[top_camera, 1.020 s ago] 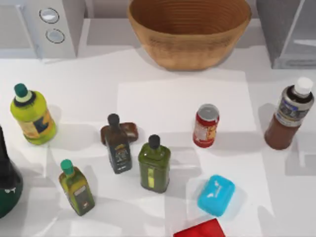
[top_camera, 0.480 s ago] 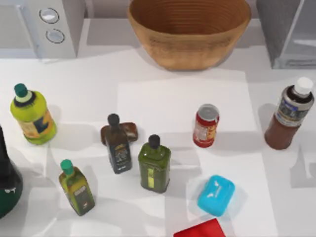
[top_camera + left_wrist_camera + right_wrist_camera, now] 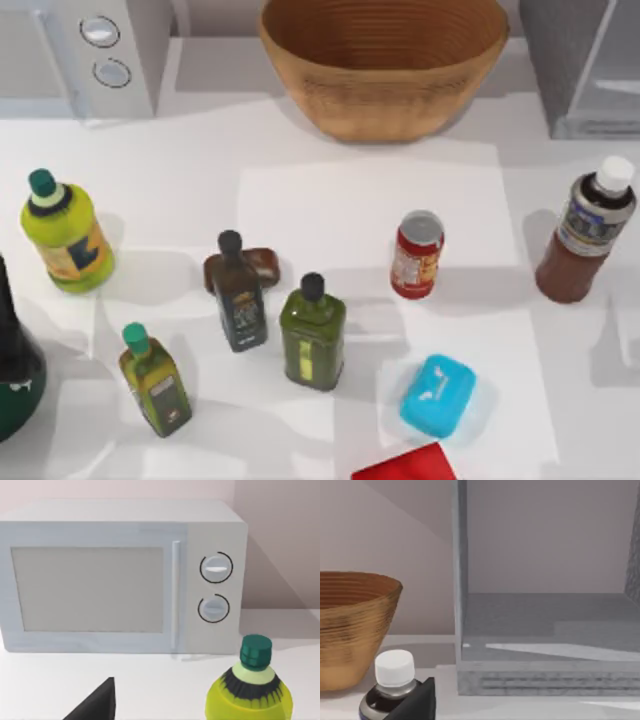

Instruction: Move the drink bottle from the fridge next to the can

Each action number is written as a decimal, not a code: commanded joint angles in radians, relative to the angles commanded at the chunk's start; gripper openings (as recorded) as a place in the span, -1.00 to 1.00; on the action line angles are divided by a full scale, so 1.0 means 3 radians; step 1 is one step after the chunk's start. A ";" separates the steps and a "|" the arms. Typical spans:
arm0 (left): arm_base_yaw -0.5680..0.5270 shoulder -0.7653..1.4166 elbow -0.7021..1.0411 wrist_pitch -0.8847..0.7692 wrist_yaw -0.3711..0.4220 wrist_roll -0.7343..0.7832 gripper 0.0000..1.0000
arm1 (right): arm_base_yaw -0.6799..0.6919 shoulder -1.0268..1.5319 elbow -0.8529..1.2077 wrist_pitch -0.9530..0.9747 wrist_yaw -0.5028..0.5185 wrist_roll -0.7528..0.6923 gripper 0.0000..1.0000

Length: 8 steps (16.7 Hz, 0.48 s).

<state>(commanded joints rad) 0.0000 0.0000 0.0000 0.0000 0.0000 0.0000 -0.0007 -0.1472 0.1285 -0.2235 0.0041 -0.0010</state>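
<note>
Although the task names the fridge (image 3: 585, 65) as its source, the drink bottle (image 3: 588, 238) stands upright on the white tabletop (image 3: 330, 200) at the right, just in front of the fridge and well apart from the can (image 3: 417, 254) to its left. A dark end effector tip (image 3: 415, 702) shows in the right wrist view close by the bottle's white cap; whether its fingers are apart or together cannot be told, nor for the left one (image 3: 95, 705) near the microwave (image 3: 120, 575). Judging by this, the bottle waits for a grasp. It looks smooth and cylindrical; the can is short, with a metallic top; the fridge is boxy and grey, beside a ribbed woven basket (image 3: 385, 60).
</note>
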 joint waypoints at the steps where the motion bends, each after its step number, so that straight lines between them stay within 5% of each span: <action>1: 0.0000 0.0000 0.0000 0.0000 0.0000 0.0000 1.00 | 0.0000 -0.0135 0.0111 -0.0241 -0.0001 0.0000 1.00; 8: 0.0000 0.0000 0.0000 0.0000 0.0000 0.0000 1.00 | 0.0000 -0.1212 0.0989 -0.2313 -0.0013 -0.0004 1.00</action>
<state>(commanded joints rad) 0.0000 0.0000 0.0000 0.0000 0.0000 0.0000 -0.0006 -0.5107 0.4251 -0.9174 0.0002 -0.0021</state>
